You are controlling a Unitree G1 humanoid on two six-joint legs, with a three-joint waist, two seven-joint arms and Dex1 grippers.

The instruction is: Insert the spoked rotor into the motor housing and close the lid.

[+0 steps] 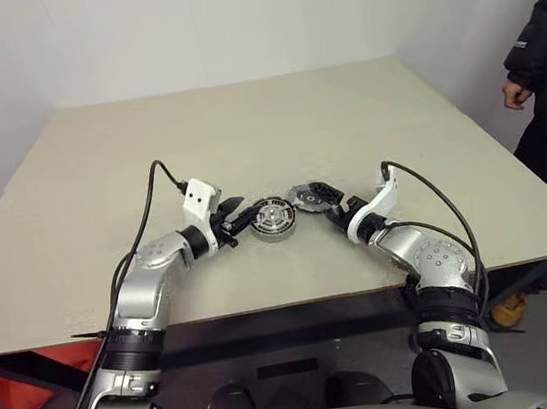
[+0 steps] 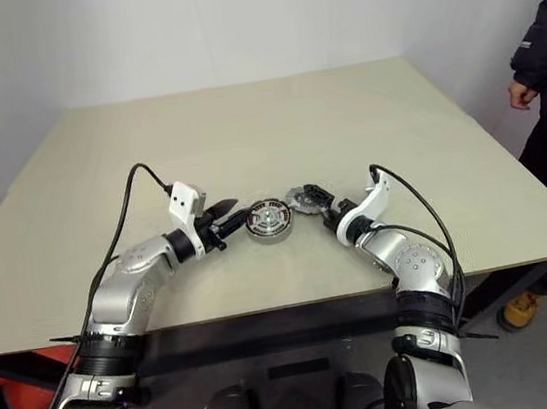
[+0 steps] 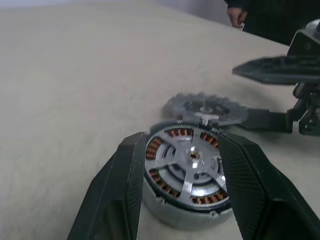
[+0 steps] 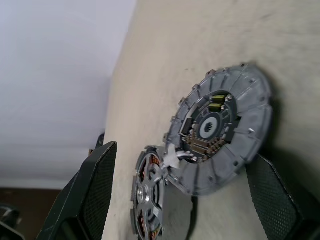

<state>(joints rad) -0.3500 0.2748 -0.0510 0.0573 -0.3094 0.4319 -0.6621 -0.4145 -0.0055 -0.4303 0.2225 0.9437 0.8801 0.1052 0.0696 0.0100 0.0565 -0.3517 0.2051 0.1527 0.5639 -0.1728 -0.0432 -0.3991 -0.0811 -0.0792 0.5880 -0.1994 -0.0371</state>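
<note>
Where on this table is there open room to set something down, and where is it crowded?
The table is bare across its whole far half behind the parts, and along both side edges. It is crowded at the near middle: the left tool straddles the motor housing, and the lid leans against the housing's right side, with the open right tool around it.
</note>
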